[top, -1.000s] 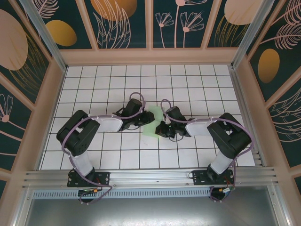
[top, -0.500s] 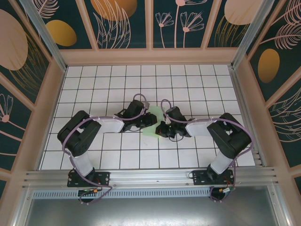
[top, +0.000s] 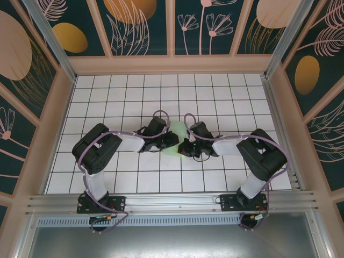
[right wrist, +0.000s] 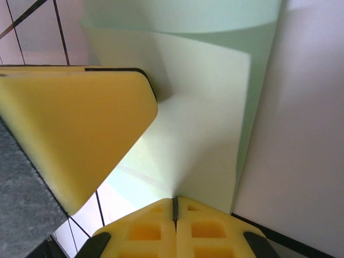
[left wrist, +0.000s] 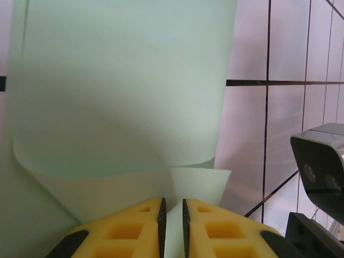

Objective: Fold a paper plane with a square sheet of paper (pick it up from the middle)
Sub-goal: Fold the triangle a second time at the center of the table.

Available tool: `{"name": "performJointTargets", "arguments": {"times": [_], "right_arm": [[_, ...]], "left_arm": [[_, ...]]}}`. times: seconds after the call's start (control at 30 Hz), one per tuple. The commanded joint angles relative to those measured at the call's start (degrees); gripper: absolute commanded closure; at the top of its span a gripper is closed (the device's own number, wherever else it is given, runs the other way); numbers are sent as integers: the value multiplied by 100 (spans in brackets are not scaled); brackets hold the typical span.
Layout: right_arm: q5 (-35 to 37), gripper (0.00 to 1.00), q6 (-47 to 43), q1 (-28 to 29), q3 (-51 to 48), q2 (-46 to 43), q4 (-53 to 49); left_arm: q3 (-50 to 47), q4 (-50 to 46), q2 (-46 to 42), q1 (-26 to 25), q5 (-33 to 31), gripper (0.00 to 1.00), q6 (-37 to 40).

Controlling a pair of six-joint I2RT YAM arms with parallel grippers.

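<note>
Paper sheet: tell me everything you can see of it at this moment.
The paper sheet is thin, plain, pale mint green and unmarked. It sits near the middle of the white gridded table, between the two grippers, partly folded. One part curls over and shows a lighter face. A sharp crease runs into the right gripper, whose fingers are shut on it. The left gripper, almost closed, is over the sheet but not pinching it. From above, the arms cover much of it.

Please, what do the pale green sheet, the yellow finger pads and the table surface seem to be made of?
Green sheet: likely thin matte paper; it curls and holds a sharp crease.
Yellow pads: probably moulded plastic or rubber, matte, with square recesses.
Table: smooth white squares with dark lines and a faint sheen; real tiles or a printed grid, I cannot tell.
</note>
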Motion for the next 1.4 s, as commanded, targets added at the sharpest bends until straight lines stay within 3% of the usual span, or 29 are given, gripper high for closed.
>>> {"name": "performJointTargets", "arguments": {"times": [0.0, 1.1, 1.37], "right_arm": [[325, 100, -127, 14, -258, 418, -758], [306, 100, -292, 6, -199, 479, -923], [254, 100, -313, -3, -79, 506, -896]], "left_arm": [[31, -428, 191, 55, -598, 81, 140], [734, -1316, 363, 938, -784, 79, 777], [835, -1420, -314, 939, -578, 75, 839]]}}
